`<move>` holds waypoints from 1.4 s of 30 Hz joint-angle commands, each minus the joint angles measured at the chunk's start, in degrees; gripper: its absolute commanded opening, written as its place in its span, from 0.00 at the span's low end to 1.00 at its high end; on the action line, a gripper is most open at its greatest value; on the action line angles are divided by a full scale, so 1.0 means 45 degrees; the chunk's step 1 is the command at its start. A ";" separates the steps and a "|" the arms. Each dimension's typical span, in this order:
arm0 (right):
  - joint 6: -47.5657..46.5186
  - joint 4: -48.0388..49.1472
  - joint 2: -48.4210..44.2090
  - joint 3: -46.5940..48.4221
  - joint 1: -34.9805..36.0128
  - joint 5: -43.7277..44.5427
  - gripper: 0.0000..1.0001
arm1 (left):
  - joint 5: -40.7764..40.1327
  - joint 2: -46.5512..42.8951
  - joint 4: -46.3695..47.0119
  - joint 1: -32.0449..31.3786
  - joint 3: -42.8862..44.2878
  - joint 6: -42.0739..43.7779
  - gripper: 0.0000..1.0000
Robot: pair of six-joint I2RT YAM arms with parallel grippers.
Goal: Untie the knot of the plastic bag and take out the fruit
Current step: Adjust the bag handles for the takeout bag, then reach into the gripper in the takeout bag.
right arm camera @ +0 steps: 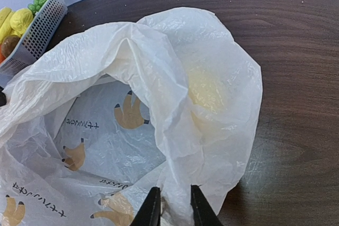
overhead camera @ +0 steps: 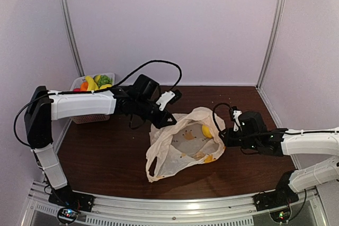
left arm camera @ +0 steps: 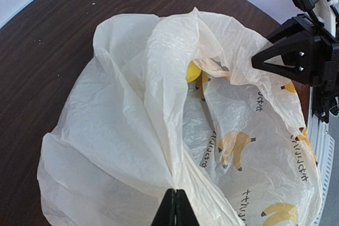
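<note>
The cream plastic bag (overhead camera: 183,144) with banana prints lies open in the middle of the table. No knot shows in any view. A yellow fruit (overhead camera: 206,130) sits inside near the bag's right side. It also shows in the left wrist view (left arm camera: 193,71) and, through the plastic, in the right wrist view (right arm camera: 207,91). My left gripper (overhead camera: 162,120) is shut on the bag's far left edge (left arm camera: 159,130). My right gripper (overhead camera: 223,135) is closed on bunched plastic at the bag's right edge (right arm camera: 175,146), with fingers (right arm camera: 152,211) slightly apart around it.
A white slotted basket (overhead camera: 90,116) stands at the back left with bananas, grapes and other toy fruit; it shows in the right wrist view (right arm camera: 37,33) too. The right gripper's black fingers (left arm camera: 294,56) show in the left wrist view. Walls enclose the dark table.
</note>
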 commanded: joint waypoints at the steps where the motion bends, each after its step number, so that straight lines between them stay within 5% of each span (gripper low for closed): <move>1: -0.0456 -0.0162 0.0208 0.0625 -0.0072 0.0768 0.19 | 0.0898 -0.0380 0.0084 -0.0224 -0.0124 0.0119 0.00; 10: -0.1365 -0.0693 0.0869 0.1642 -0.0725 0.1205 0.17 | 0.2477 -0.1182 0.1113 -0.1065 -0.0842 0.0170 0.00; 14: -0.1530 -0.1185 0.1290 0.2255 -0.0848 0.0941 0.18 | 0.1861 -0.1309 0.1066 -0.1143 -0.1019 -0.0143 0.00; 21: -0.1790 -0.1634 -0.0415 0.2173 -0.0688 -0.0055 0.57 | 0.0707 -0.1340 0.0730 -0.1131 -0.0982 -0.0416 0.00; 25: -0.1966 -0.1819 -0.1777 0.1900 -0.0189 -0.0590 0.67 | 0.0166 -0.1333 0.0509 -0.1121 -0.0898 -0.0375 0.00; 32: -0.2190 -0.0328 -0.2230 0.1306 0.1260 -0.1977 0.58 | 0.0125 -0.1320 0.0468 -0.1061 -0.0829 -0.0409 0.00; 42: -0.0938 0.2882 0.0943 0.0529 0.2074 -0.0891 0.49 | 0.0050 -0.1360 0.0535 -0.1045 -0.0887 -0.0403 0.00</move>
